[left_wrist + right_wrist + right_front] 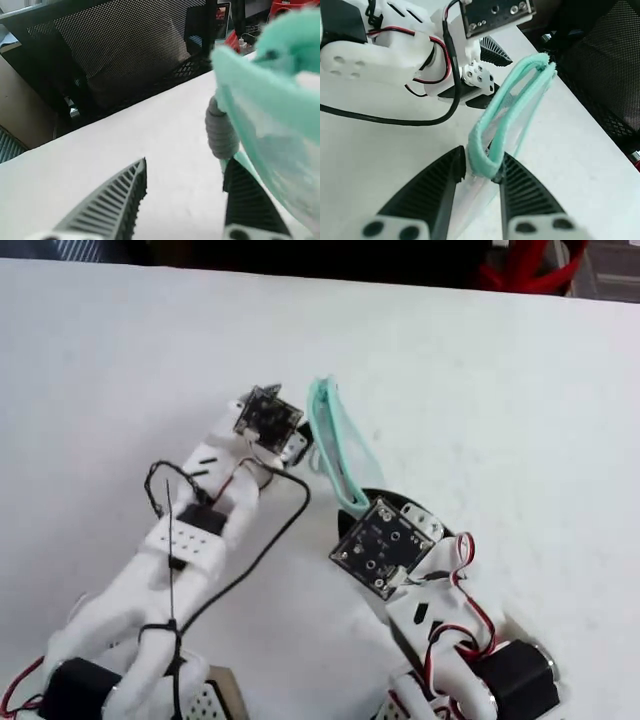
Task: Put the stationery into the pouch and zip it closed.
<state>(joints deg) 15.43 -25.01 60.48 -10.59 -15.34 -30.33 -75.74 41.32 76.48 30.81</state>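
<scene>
Mint-green pouch (331, 436) with clear sides stands on edge on the white tabletop (500, 390), between the two arms. Its zip is undone: the green rim (536, 61) parts into two bands with a gap between them, seen in both the high view and the right wrist view.

Right gripper (482, 159) has the near end of the pouch, jaws closed in tight on the green rim so the fabric fills the gap. In the high view the right gripper (350, 503) sits at the pouch's lower end, arm coming up from the bottom edge.

Left gripper (187, 162) has its jaws spread wide with nothing between them, only bare tabletop in the gap. The pouch (270, 115) is just beside one jaw; cannot tell if they touch. In the high view the left gripper (303, 450) is alongside the pouch's middle.

A grey ribbed piece (220, 132) shows at the pouch's edge; cannot tell what it is. Black mesh chair (125, 55) sits beyond the tabletop's far edge.
</scene>
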